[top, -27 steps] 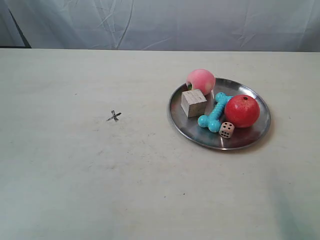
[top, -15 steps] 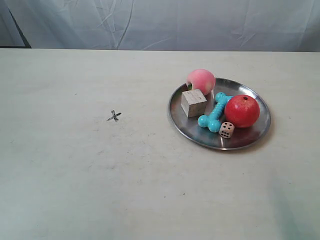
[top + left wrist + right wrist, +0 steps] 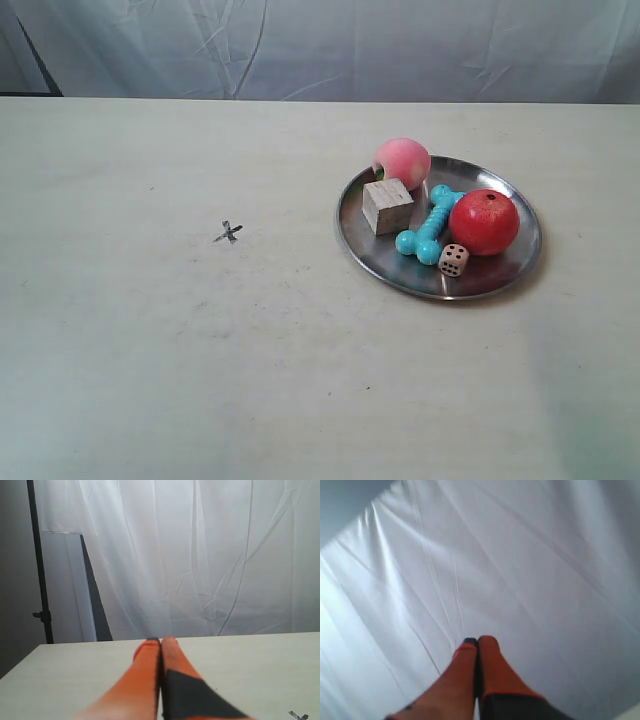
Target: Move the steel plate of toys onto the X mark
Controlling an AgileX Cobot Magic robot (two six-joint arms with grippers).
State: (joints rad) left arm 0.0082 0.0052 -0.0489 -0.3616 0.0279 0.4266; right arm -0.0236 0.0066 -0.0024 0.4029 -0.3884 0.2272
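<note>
The pale, matte table (image 3: 200, 380) carries faint dark specks and scuffs across its near stretch. Farther in sits the X mark (image 3: 228, 232), small and dark on the bare surface. Well apart from it, toward the exterior view's right, rests the steel plate (image 3: 488, 283) with the toys on it. The die (image 3: 453, 260) lies nearest the front rim, then the turquoise bone (image 3: 428, 229) between the wooden cube (image 3: 387, 206) and the red apple (image 3: 484, 222). The pink peach (image 3: 402, 163) is at the far rim, just behind the cube. Beyond the table's far edge hangs a creased white curtain (image 3: 400, 50), with a dark strip (image 3: 30, 55) at its end.

In the left wrist view the left gripper (image 3: 160, 641) has its orange fingers pressed together, gripping nothing — table, a dark pole (image 3: 40, 580) and curtain lie beyond. The right gripper (image 3: 476, 641) is likewise closed and empty, against white cloth (image 3: 545, 555) only.
</note>
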